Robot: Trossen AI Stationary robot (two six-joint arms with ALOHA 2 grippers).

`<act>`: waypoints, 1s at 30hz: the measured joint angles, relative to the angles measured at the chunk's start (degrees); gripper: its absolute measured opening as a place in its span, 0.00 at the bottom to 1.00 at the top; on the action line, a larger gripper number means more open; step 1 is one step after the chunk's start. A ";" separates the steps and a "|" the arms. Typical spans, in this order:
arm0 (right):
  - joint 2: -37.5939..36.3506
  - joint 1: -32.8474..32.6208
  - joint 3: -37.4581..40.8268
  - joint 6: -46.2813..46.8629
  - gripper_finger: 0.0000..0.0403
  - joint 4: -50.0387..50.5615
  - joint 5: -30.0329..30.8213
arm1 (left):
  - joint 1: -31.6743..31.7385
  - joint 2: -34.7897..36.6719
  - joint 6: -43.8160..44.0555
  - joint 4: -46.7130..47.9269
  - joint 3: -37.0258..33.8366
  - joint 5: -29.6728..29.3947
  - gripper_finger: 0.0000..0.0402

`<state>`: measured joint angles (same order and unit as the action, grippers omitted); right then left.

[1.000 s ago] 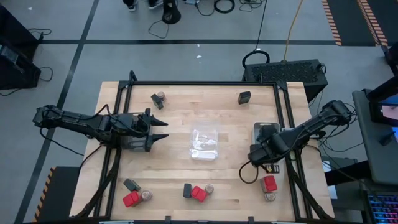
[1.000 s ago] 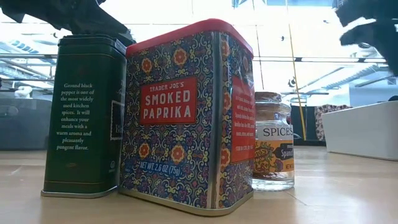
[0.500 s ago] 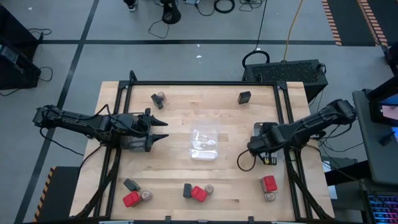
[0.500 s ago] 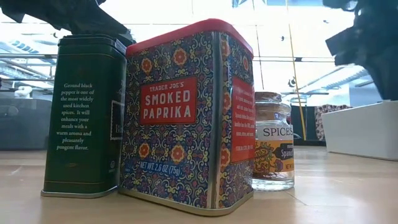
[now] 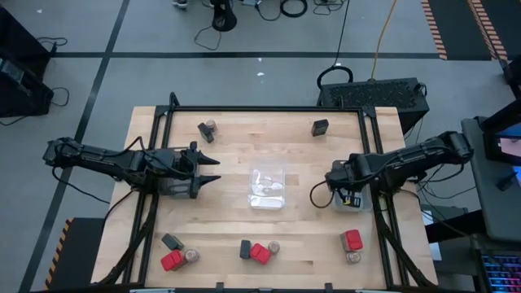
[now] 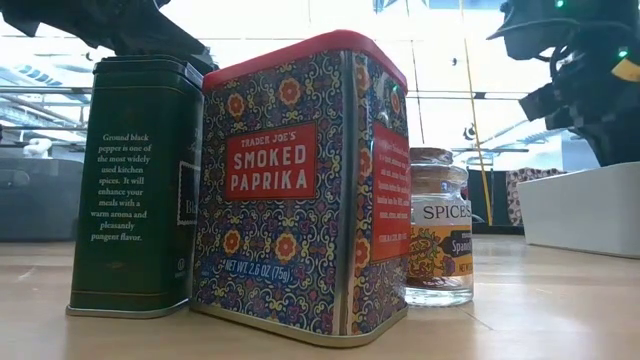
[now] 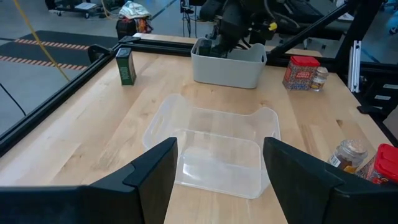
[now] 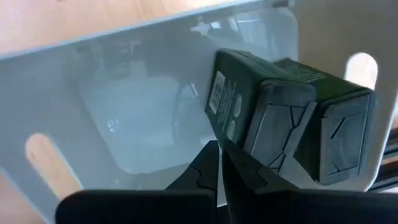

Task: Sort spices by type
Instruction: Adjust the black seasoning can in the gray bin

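Note:
Spices stand in groups on the wooden table: a black box (image 6: 135, 185), a red box (image 6: 300, 190) and a jar (image 6: 438, 225) at the near edge, a red box (image 5: 352, 240) with a jar (image 5: 353, 257) near right, and others at near left and far. Two black boxes (image 8: 280, 118) sit in the grey tray (image 5: 361, 202) at the right, their lids tilted up. My right gripper (image 8: 221, 146) hangs shut above that tray (image 7: 227, 62), pointing down, touching nothing. My left gripper (image 7: 217, 180) waits open at the table's left, facing the clear tray (image 7: 211, 149).
The clear tray (image 5: 267, 187) lies at the table's middle. A lone black box (image 5: 320, 126) stands at the far edge, and a black box with a jar (image 5: 206, 129) at far left. A black frame rail (image 5: 374, 155) runs beside the grey tray.
My right gripper has moved from beside the near-right red box toward the table's far edge and now hangs over the grey tray. My left arm has kept still.

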<state>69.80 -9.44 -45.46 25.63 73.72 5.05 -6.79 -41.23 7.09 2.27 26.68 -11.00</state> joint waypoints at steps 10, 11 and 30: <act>0.04 2.64 0.01 0.59 0.00 2.33 2.61 | 0.01 0.00 0.00 0.00 0.00 0.00 0.60; 0.04 2.76 0.01 0.62 0.00 3.13 2.61 | 0.00 0.00 0.00 0.00 0.00 0.00 0.60; 0.07 3.00 0.01 2.40 0.00 6.29 2.86 | 0.00 0.00 0.00 0.01 0.00 0.00 0.60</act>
<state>69.87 -6.44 -45.45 28.03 80.01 7.91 -6.79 -41.23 7.09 2.28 26.68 -11.00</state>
